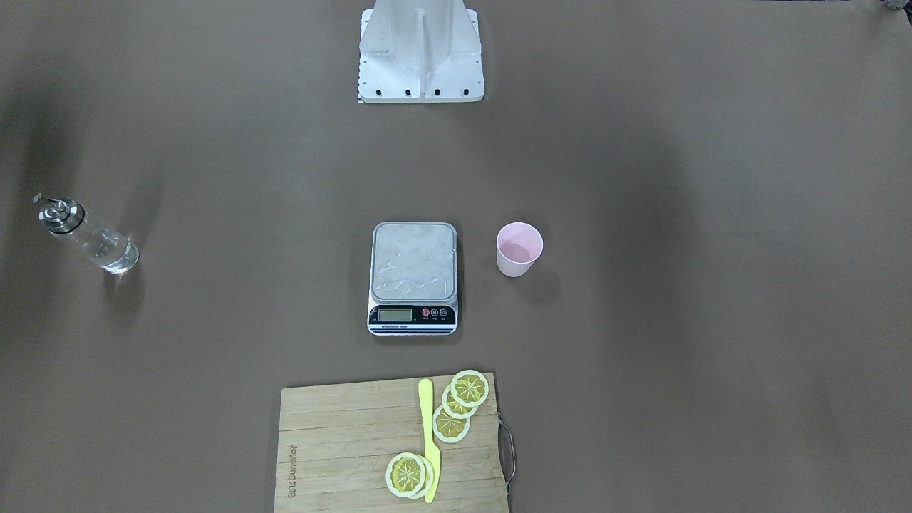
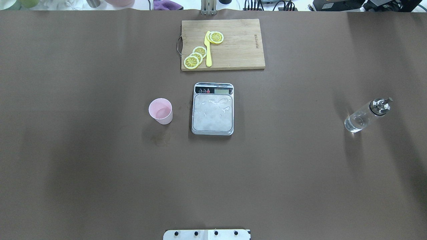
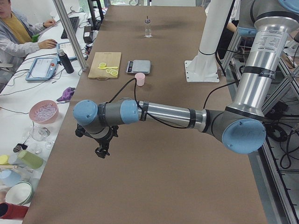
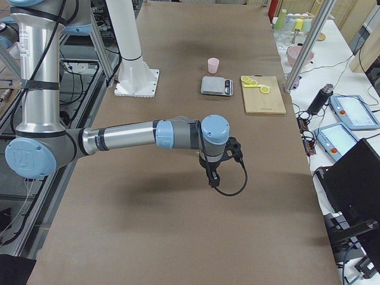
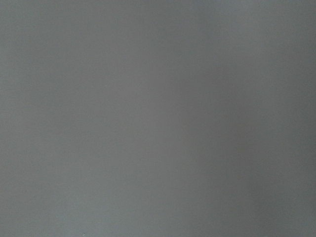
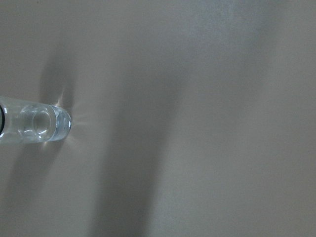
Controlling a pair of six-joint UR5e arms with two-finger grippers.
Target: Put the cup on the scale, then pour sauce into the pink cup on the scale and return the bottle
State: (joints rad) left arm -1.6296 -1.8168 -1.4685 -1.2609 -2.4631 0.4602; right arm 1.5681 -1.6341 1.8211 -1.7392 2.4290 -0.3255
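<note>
**tablewatcher:** ok, where's everything sitting relative to the scale [image 2: 212, 113]?

**benchrat:** The pink cup [image 2: 160, 111] is upright on the brown table [image 2: 100, 166], just beside the scale on the robot's left side of it. There's a small gap, so they're not touching, and it's not on the platform yet. The steel platform has a few clear droplets [image 2: 218, 106] on it. The scale's display strip is on the edge facing away from the robot.

**tablewatcher:** and the bottle?

**benchrat:** The glass bottle [image 2: 365, 116] is way off on the scale's other side, the robot's right. It's standing up with the silver pour spout on top. The sauce [image 2: 354, 124] looks like clear water in the lower part. Past the scale, on the far side from the robot, there's a wooden cutting board [image 2: 240, 50] with lemon slices [image 2: 191, 62] and a yellow knife [image 2: 208, 50] lying on it.

**tablewatcher:** grippers?

**benchrat:** The left gripper [image 3: 100, 151] points down over the table, well apart from the scale, out beyond the cup side. The right gripper [image 4: 212, 178] does the same out on the bottle side. Both only show up in the side cameras, so honestly I cannot tell whether the fingers are spread or pinched. The left wrist cam shows flat table surface. The right wrist cam catches the bottle's base at its left edge.
</note>
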